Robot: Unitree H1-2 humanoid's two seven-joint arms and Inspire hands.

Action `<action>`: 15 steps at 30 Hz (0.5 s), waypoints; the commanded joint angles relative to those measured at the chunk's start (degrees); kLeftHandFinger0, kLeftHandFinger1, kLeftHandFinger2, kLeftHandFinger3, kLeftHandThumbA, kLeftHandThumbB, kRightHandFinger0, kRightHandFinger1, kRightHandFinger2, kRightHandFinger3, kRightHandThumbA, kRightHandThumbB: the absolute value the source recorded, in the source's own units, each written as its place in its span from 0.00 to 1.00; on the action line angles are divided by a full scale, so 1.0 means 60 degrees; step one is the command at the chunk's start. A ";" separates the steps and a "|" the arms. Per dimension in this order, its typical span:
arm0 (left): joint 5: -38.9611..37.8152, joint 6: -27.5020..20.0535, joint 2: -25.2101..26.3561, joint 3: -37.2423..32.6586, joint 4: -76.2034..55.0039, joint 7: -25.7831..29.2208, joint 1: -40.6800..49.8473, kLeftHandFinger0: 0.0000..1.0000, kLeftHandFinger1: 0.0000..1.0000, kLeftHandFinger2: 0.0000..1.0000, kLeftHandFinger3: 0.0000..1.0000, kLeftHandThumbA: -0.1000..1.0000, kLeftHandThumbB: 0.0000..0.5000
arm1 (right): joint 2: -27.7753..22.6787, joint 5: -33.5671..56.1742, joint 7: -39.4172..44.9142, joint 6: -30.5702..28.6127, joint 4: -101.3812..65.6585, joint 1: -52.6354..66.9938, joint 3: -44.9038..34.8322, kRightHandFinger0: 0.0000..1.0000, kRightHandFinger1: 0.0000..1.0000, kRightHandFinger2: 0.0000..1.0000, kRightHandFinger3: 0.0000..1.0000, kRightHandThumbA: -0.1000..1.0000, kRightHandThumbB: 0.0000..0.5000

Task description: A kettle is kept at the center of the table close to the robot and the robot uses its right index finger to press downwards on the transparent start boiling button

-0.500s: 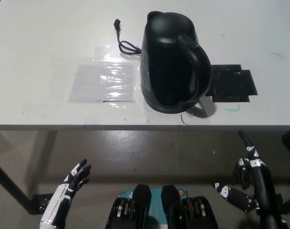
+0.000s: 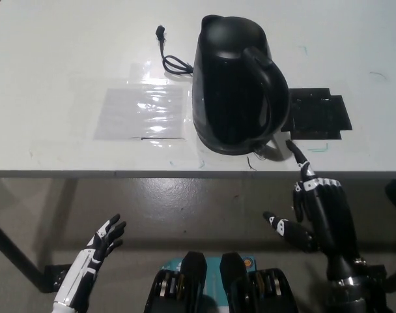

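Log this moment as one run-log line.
right robot hand: black, index extended toward black plastic kettle, not touching | left robot hand: white, open, resting low | button: unpressed

The kettle (image 2: 236, 85) stands on the table (image 2: 48, 59), a cord (image 2: 170, 55) at its ten o'clock. A clear sheet (image 2: 142, 111) lies at nine o'clock, a flat mat (image 2: 317, 117) at three.

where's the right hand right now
In the head view the black right hand is at lower right, below the table's near edge, one finger pointing up towards the base of the kettle without touching it.
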 commanded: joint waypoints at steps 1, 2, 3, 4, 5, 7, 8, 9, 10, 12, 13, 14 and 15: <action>-0.0072 -0.0660 0.0129 -0.0064 -0.0334 -0.0252 -0.0032 1.00 1.00 1.00 1.00 1.00 0.76 | -0.0022 -0.0955 0.0117 0.0636 -0.0190 -0.0340 0.0180 0.00 0.00 0.06 1.00 1.00 0.44; -0.0072 -0.0678 0.0145 -0.0044 -0.0348 -0.0256 -0.0009 1.00 1.00 1.00 1.00 1.00 0.76 | 0.0020 -0.0924 0.0182 0.0718 -0.0099 -0.0407 0.0219 0.00 0.00 0.04 1.00 1.00 0.45; -0.0086 -0.0671 0.0151 -0.0042 -0.0356 -0.0271 -0.0007 1.00 1.00 1.00 1.00 1.00 0.75 | 0.0031 -0.0909 0.0205 0.0754 -0.0040 -0.0447 0.0237 0.00 0.00 0.03 1.00 1.00 0.46; -0.0111 -0.0663 0.0152 -0.0039 -0.0362 -0.0293 -0.0006 1.00 1.00 1.00 1.00 1.00 0.76 | 0.0030 -0.0908 0.0213 0.0794 0.0008 -0.0482 0.0262 0.00 0.00 0.02 1.00 1.00 0.46; -0.0099 -0.0655 0.0155 -0.0037 -0.0372 -0.0301 -0.0001 1.00 1.00 1.00 1.00 1.00 0.75 | 0.0019 -0.0843 0.0248 0.0805 0.0094 -0.0539 0.0296 0.00 0.00 0.01 1.00 1.00 0.46; -0.0054 -0.0600 0.0156 -0.0032 -0.0420 -0.0309 0.0001 1.00 1.00 1.00 1.00 1.00 0.75 | 0.0023 -0.0838 0.0346 0.0925 0.0226 -0.0645 0.0359 0.00 0.00 0.00 1.00 1.00 0.45; -0.0053 -0.0615 0.0137 -0.0023 -0.0422 -0.0302 0.0005 1.00 1.00 1.00 1.00 1.00 0.75 | 0.0034 -0.0843 0.0384 0.0996 0.0299 -0.0698 0.0386 0.00 0.00 0.00 1.00 1.00 0.47; -0.0041 -0.0623 0.0100 -0.0032 -0.0424 -0.0284 0.0009 1.00 1.00 1.00 1.00 1.00 0.75 | 0.0014 -0.0831 0.0425 0.1047 0.0352 -0.0738 0.0411 0.00 0.00 0.00 1.00 1.00 0.45; -0.0036 -0.0615 0.0091 -0.0033 -0.0432 -0.0282 0.0013 1.00 1.00 1.00 1.00 1.00 0.75 | -0.0003 -0.0803 0.0417 0.1054 0.0419 -0.0775 0.0436 0.00 0.00 0.00 1.00 1.00 0.43; -0.0051 -0.0549 0.0107 -0.0019 -0.0468 -0.0291 0.0018 1.00 1.00 1.00 1.00 1.00 0.74 | -0.0021 -0.0830 0.0352 0.1087 0.0619 -0.0876 0.0497 0.00 0.00 0.00 1.00 1.00 0.42; -0.0085 -0.0544 0.0129 -0.0019 -0.0470 -0.0321 0.0033 1.00 1.00 1.00 1.00 1.00 0.74 | -0.0032 -0.0844 0.0391 0.1172 0.0731 -0.0911 0.0532 0.00 0.00 0.00 1.00 1.00 0.41; -0.0097 -0.0552 0.0135 -0.0019 -0.0476 -0.0331 0.0039 1.00 1.00 1.00 1.00 1.00 0.74 | -0.0041 -0.0814 0.0393 0.1204 0.0824 -0.0947 0.0548 0.00 0.00 0.00 1.00 1.00 0.41; -0.0077 -0.0529 0.0128 -0.0021 -0.0506 -0.0321 0.0034 1.00 1.00 1.00 1.00 1.00 0.74 | -0.0040 -0.0784 0.0388 0.1240 0.0939 -0.1007 0.0543 0.00 0.00 0.00 1.00 1.00 0.42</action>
